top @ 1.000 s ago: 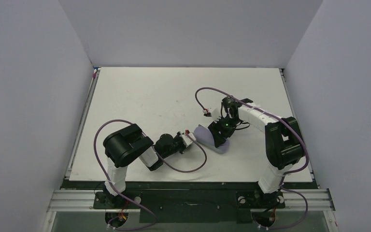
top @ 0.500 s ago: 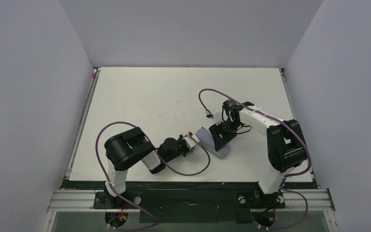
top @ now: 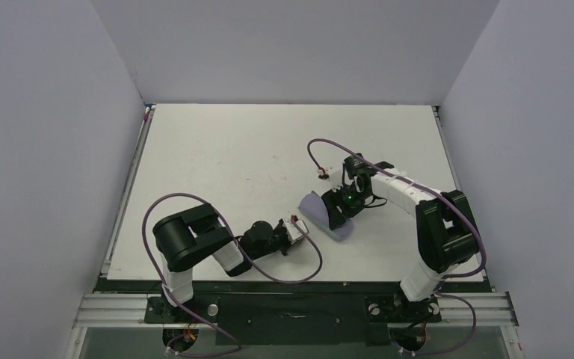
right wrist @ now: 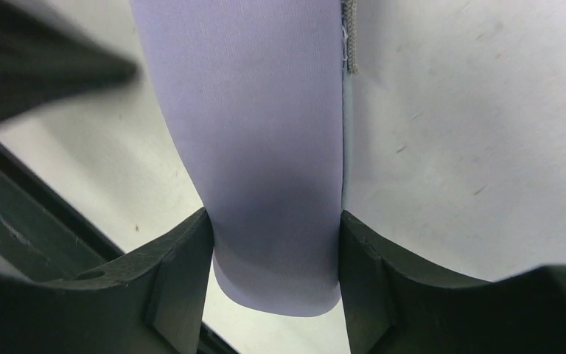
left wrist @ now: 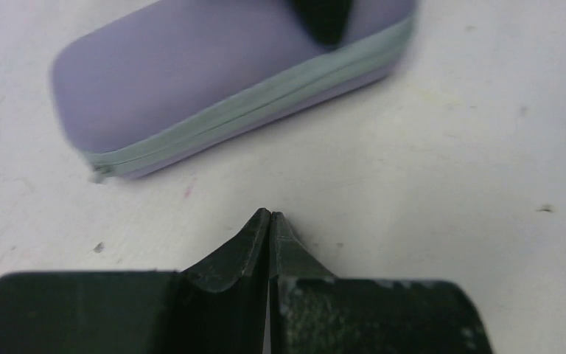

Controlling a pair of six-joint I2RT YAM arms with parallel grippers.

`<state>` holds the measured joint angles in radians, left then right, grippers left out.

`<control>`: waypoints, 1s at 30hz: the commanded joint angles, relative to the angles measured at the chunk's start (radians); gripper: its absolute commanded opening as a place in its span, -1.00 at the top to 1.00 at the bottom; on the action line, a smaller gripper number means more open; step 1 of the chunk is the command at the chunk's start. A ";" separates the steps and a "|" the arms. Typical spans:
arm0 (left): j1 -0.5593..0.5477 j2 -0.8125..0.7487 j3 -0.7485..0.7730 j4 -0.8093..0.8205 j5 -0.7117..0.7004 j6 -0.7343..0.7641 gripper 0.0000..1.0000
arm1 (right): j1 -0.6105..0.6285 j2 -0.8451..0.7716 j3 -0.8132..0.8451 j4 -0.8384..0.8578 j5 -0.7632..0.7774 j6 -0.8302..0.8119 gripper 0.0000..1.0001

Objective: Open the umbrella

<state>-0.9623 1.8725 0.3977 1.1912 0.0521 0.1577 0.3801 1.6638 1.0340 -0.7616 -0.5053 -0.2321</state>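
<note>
A flat lilac zipped pouch point(top: 312, 205) lies on the white table point(top: 224, 157), right of centre. My right gripper point(top: 338, 212) is shut on the pouch across its width, one finger on each long side; in the right wrist view the pouch point(right wrist: 265, 125) fills the gap between the fingers point(right wrist: 180, 258). My left gripper point(top: 293, 227) is shut and empty, low over the table just near-left of the pouch, apart from it. In the left wrist view the pouch point(left wrist: 221, 66) lies beyond the closed fingertips point(left wrist: 269, 215), zipper seam toward me. No umbrella fabric, shaft or handle shows.
The zipper's end point(left wrist: 99, 173) sits at the pouch's left corner in the left wrist view. White walls enclose the table on three sides. The table's dark front edge point(top: 284, 283) runs on the near side of the left arm's elbow.
My left gripper has drawn back toward the near edge, away from the pouch's end. The right gripper stays shut on the pouch, which has shifted only slightly.
</note>
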 commanded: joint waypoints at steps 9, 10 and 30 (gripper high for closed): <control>-0.029 -0.008 0.032 -0.018 -0.038 -0.078 0.91 | 0.015 0.014 -0.021 0.194 0.103 0.015 1.00; -0.013 -0.019 0.020 -0.018 -0.053 -0.087 0.70 | 0.013 0.012 -0.021 0.184 0.100 -0.006 1.00; 0.126 0.047 0.075 -0.007 -0.093 -0.007 0.07 | 0.022 0.023 -0.011 -0.042 -0.006 -0.169 1.00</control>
<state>-0.8474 1.8725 0.4339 1.1572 -0.0700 0.1139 0.3931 1.6619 1.0359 -0.7094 -0.5343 -0.3561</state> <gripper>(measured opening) 0.461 0.518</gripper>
